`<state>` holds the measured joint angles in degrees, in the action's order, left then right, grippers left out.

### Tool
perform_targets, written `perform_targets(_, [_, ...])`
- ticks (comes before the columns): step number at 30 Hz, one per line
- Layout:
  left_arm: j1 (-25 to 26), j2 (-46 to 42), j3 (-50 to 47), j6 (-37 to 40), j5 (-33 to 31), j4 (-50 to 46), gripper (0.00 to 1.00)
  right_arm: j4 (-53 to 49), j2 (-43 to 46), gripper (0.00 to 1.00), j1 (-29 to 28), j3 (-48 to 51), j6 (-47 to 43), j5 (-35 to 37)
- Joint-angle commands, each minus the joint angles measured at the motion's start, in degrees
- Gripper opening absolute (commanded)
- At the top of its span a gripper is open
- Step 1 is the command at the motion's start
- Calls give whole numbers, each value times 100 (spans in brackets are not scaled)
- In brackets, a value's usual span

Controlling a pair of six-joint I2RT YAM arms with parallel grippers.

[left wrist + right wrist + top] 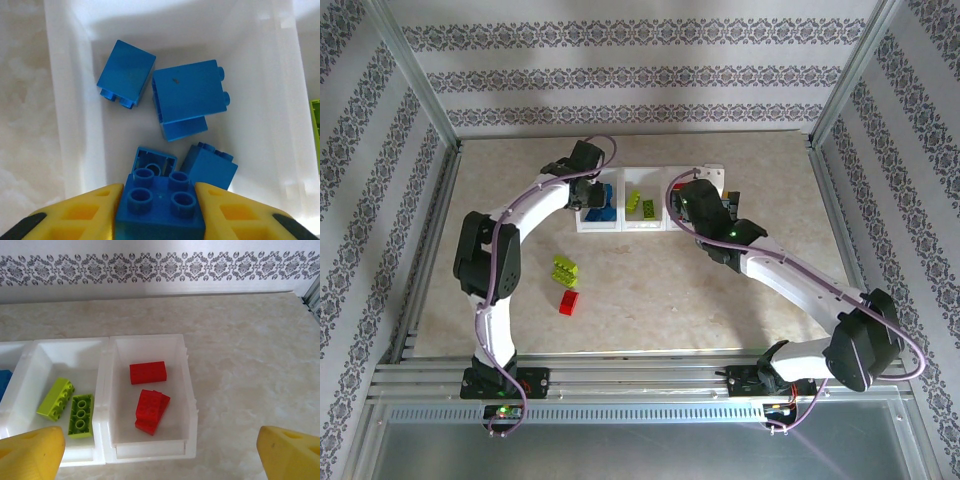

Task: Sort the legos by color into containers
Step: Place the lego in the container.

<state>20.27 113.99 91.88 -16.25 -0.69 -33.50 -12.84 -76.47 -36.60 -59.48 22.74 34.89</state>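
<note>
The left gripper [159,192] has its jaws closed on a blue brick [160,212], studs up. It hangs low over the blue bin [70,125], where several blue bricks [187,97] already lie, so this one looks ready to drop among its own color. The right gripper [160,440] hovers wide open and empty above the red bin [150,337], beside the green bin [37,352], likely parked clear, while lime bricks [565,268] and a red brick [568,301] lie unsorted on the table [720,290].

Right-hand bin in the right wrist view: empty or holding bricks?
Holding bricks. The right-hand bin has one red brick lying flat toward its back and a red cluster nearer the front; its count I cannot tell.
</note>
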Motion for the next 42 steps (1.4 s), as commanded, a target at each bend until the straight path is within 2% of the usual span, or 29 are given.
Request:
perform_targets(1, [97, 154, 277, 131, -210, -204, 41, 123, 140, 98, 25, 103, -22, 202])
perform_targets(7, [148, 93, 330, 105, -279, -148, 49, 129, 185, 98, 35, 158, -26, 184])
perform_targets(14, [169, -192, 313, 63, -284, -172, 50, 173, 204, 98, 47, 192, -22, 189])
perform_targets(18, [184, -588, 46, 19, -250, -127, 54, 177, 228, 98, 56, 206, -14, 202])
perform_targets(21, [177, -1022, -354, -55, -289, -46, 61, 170, 255, 98, 59, 237, 10, 220])
perform_targets(27, [181, -1974, -1411, -240, -561, -43, 82, 168, 312, 98, 79, 332, 129, 277])
perform_targets(33, [183, -2828, -2628, -412, -669, -249, 93, 160, 334, 98, 84, 394, 182, 263])
perform_targets(34, [180, -2945, -2815, -426, -670, -292, 100, 165, 327, 98, 86, 394, 186, 257])
perform_targets(42, [180, -3252, -3685, -485, -579, -509, 100, 191, 255, 98, 93, 303, 206, 217])
